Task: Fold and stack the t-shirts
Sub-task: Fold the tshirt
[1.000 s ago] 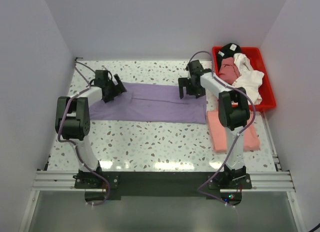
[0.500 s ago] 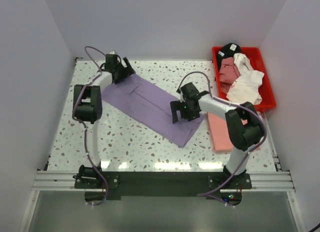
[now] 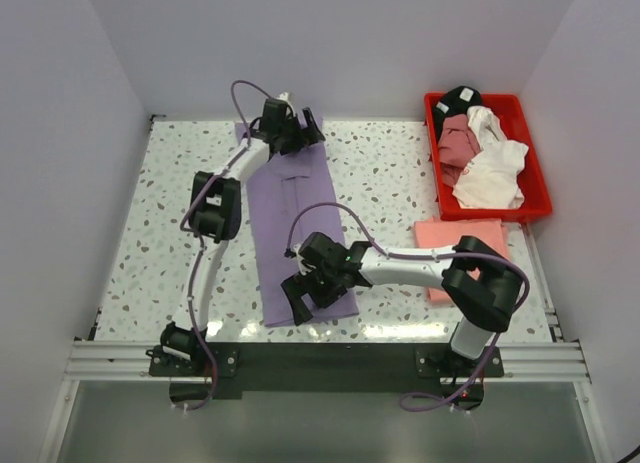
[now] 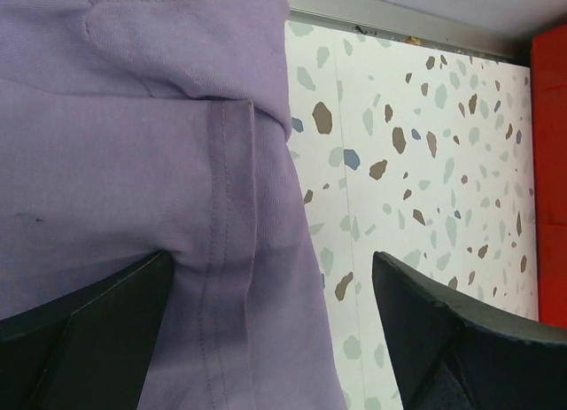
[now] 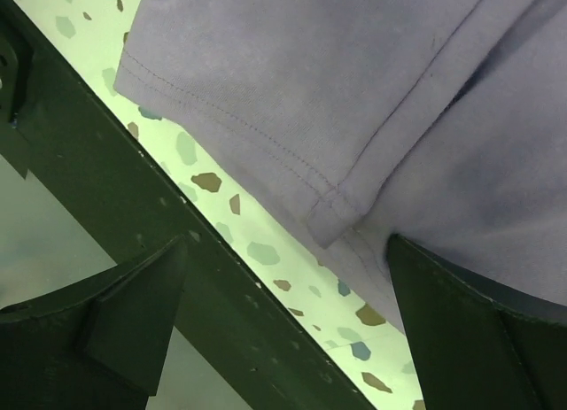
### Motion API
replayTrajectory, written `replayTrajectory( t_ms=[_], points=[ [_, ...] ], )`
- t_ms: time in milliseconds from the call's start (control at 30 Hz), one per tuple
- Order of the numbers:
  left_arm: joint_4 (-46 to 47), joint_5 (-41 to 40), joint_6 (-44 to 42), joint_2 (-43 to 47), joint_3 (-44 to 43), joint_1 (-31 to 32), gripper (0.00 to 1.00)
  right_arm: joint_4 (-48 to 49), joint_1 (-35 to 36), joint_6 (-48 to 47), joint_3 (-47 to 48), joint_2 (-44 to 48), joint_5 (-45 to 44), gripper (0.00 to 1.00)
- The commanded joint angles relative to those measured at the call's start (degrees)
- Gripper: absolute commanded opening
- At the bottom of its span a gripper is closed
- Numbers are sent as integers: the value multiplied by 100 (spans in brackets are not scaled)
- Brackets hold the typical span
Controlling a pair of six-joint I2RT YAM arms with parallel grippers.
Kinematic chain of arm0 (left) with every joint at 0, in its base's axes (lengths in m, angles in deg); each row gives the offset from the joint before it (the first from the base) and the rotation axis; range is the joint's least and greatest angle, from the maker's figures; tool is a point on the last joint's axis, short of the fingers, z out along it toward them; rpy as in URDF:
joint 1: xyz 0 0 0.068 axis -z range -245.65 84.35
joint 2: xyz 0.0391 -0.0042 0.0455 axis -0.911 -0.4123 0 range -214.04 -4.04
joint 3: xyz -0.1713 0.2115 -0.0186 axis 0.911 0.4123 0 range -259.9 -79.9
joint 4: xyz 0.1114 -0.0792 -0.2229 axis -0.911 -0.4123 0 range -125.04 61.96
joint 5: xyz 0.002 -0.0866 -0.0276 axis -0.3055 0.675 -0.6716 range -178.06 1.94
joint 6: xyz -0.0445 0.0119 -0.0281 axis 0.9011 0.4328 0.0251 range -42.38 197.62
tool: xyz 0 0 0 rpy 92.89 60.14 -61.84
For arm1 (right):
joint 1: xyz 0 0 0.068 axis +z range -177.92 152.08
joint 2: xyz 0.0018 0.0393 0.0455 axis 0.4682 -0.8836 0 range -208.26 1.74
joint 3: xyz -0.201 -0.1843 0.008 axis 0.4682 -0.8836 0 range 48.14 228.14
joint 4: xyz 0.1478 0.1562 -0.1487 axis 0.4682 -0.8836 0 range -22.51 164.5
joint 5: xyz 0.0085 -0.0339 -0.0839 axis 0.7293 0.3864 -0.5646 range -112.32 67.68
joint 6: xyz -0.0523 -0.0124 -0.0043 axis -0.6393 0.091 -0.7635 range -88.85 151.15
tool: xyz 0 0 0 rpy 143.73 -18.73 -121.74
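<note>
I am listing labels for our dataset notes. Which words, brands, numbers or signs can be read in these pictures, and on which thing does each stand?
No text can be read in any view.
White tags on the black shirt in the red bin: too small to read.
Purple t-shirt: plain cloth in all three views, no print or label shows.

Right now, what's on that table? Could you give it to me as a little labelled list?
Purple shirt: lying flat as a long strip, running from the far edge of the table towards the near edge
Left gripper: open, over the shirt's far end
Right gripper: open, over its near end
Pink shirt: folded, just in front of the bin
Red bin: far right corner, holding a heap of dusty-rose, white and black clothes
</note>
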Motion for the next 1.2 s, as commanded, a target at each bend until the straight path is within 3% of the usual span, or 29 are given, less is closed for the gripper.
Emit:
replayTrajectory(
  t_ms=[0,267,467,600,700,767,800,867,900,933,1000,1033,1167],
  points=[
    [-444,200,-112,-415,44,45,100,44,83,327,-201,0,114,99],
    [-40,779,125,-363,-579,106,100,-105,83,459,-61,552,-466,99],
    [-196,859,-295,1051,-413,396,100,-385,83,511,80,1430,-1169,99],
    [-558,481,-674,2693,218,642,100,-579,66,766,19,2143,-2012,99],
    [-829,34,-858,4035,1587,862,100,-588,48,1003,-244,2756,-2531,99],
    [-1093,-756,-719,4741,2878,1064,100,-579,13,1170,-524,3092,-2821,99],
    [-1077,-967,-648,5519,3440,1151,100,-640,4,1249,-622,3415,-3127,99],
    [-684,-1364,-105,6784,5938,1484,100,-824,-13,1512,-894,3864,-3592,99],
    [-516,-1365,-103,7210,5950,1486,100,-877,-22,1513,-983,3867,-3682,99],
    [-384,-1426,280,7606,7064,1695,100,-904,-31,1540,-1079,4110,-3744,99],
    [-417,-1689,660,8687,8020,1916,100,-1000,-57,1514,-1352,4358,-3797,99],
    [-531,-1890,1019,9004,8764,2117,100,-1027,-66,1496,-1422,4542,-3754,99],
    [-1618,-1796,1646,10357,9922,2400,100,-1036,-57,1417,-1835,4763,-3578,99]
  ],
)
